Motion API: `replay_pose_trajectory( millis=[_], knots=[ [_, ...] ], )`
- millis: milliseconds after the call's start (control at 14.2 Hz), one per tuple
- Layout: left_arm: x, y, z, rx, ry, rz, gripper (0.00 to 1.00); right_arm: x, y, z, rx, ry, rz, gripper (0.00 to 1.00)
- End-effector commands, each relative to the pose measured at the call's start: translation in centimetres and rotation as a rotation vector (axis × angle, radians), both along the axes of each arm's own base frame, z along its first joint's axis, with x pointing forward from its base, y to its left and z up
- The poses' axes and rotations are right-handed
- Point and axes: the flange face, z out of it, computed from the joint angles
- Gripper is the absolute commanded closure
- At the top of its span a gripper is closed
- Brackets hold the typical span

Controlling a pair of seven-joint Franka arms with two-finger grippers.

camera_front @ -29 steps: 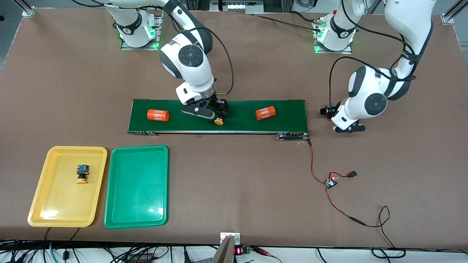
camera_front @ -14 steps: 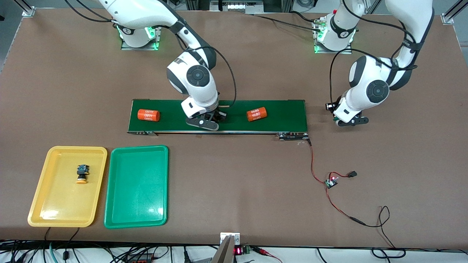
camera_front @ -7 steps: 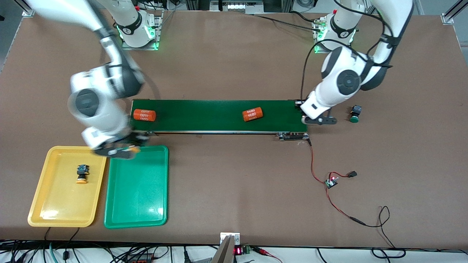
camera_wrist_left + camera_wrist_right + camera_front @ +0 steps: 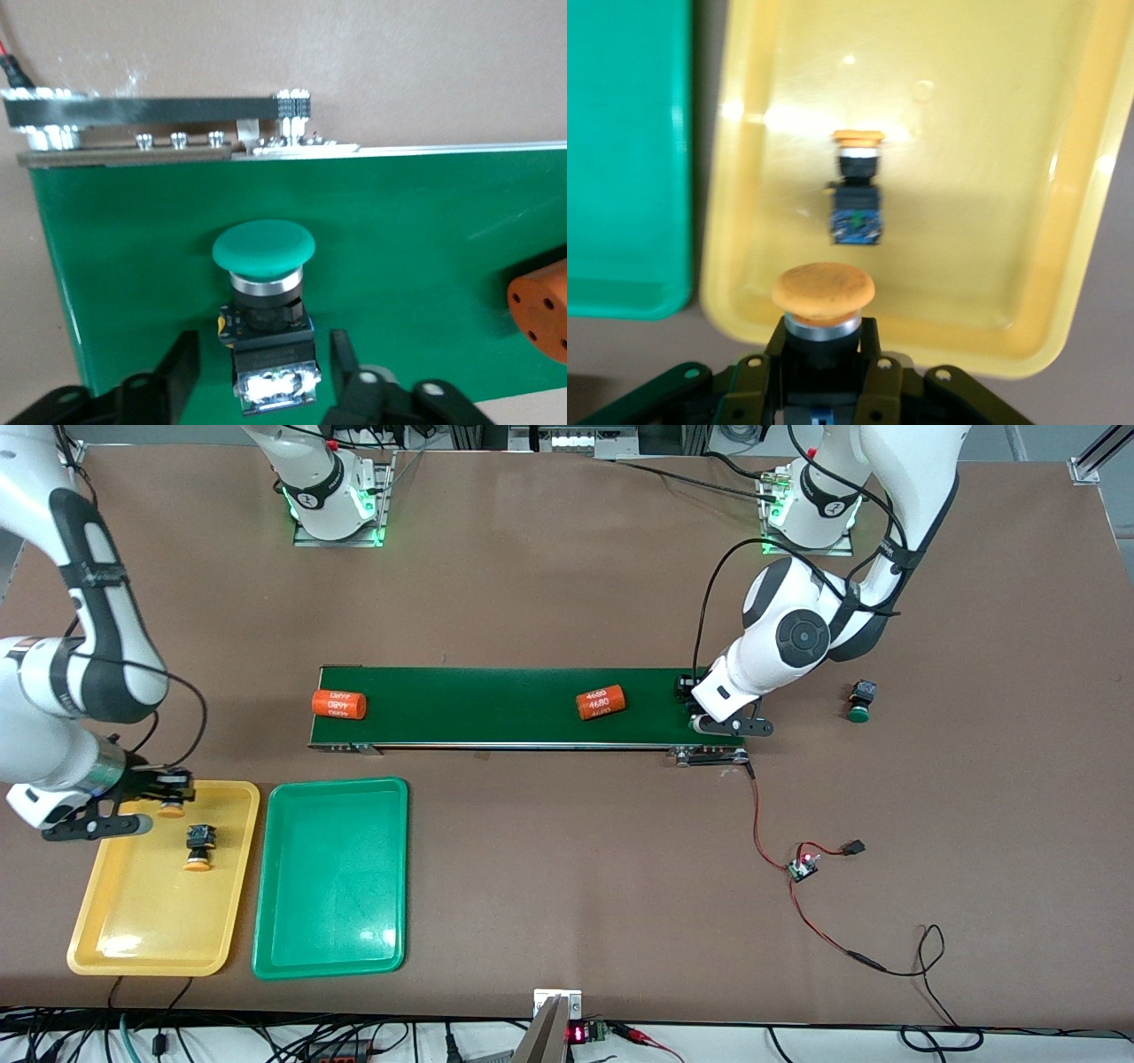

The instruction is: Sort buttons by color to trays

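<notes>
Brown tabletop (image 4: 567,886), sorting underway: one yellow button (image 4: 198,849) rests in your yellow tray (image 4: 106,948).
Your right gripper (image 4: 824,359) holds a second yellow button (image 4: 823,297) over it; your left gripper (image 4: 259,372) straddles, unclosed, a green button (image 4: 264,292).

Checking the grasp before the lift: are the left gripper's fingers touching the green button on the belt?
Apart. In the left wrist view the left gripper straddles the green button, with green belt visible between each finger and its body.

Two orange cylinders (image 4: 338,704) (image 4: 601,701) lie well apart on the dark-green conveyor belt (image 4: 478,708).
</notes>
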Motion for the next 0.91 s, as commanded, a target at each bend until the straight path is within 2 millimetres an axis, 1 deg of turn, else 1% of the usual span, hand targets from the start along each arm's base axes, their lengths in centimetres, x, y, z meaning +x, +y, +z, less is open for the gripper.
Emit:
replay_pose_trajectory(
  millis=[0, 70, 140, 211, 281, 351, 421, 491, 562, 632, 702, 772, 842],
  knots=[
    [0.5, 0.3, 4.5, -0.004, -0.023, 0.007, 0.00, 2.3, -5.0, -3.0, 0.010, -0.079, 0.094, 1.00],
    [1.1, 1.1, 6.1, 0.012, 0.010, 0.005, 0.00, 2.4, -6.6, -4.1, 0.002, -0.102, 0.123, 1.00],
    [2.1, 2.5, 7.3, 0.031, 0.049, 0.014, 0.00, 2.6, -8.0, -5.2, -0.004, -0.124, 0.147, 1.00],
    [3.1, 4.5, 8.0, 0.055, 0.088, 0.033, 0.00, 2.7, -9.0, -6.3, -0.002, -0.132, 0.153, 1.00],
    [4.1, 7.3, 8.0, 0.086, 0.106, 0.063, 0.00, 2.9, -9.1, -6.8, -0.001, -0.136, 0.155, 1.00],
    [4.8, 10.1, 7.6, 0.125, 0.104, 0.084, 0.00, 2.9, -9.2, -6.7, -0.001, -0.139, 0.151, 0.98],
    [5.0, 12.1, 6.8, 0.163, 0.106, 0.069, 0.00, 3.0, -8.8, -6.7, 0.001, -0.139, 0.147, 0.84],
    [5.1, 13.8, 6.1, 0.187, 0.116, 0.009, 0.00, 3.0, -8.9, -6.9, 0.003, -0.137, 0.138, 0.37],
    [5.1, 15.3, 5.6, 0.191, 0.133, -0.036, 0.00, 2.9, -8.9, -7.0, 0.006, -0.136, 0.132, 0.30],
    [5.1, 18.2, 5.0, 0.201, 0.147, -0.063, 0.00, 2.9, -9.0, -6.9, 0.010, -0.136, 0.126, 0.09],
    [4.3, 20.4, 3.7, 0.218, 0.164, -0.159, 0.00, 2.8, -8.3, -6.8, 0.032, -0.129, 0.122, 0.00],
    [4.0, 22.2, 3.0, 0.218, 0.172, -0.222, 0.00, 2.4, -7.1, -5.7, 0.043, -0.111, 0.125, 0.00],
    [3.2, 24.1, 1.9, 0.216, 0.197, -0.235, 0.00, 1.8, -5.5, -4.6, 0.059, -0.070, 0.085, 0.00]
  ],
)
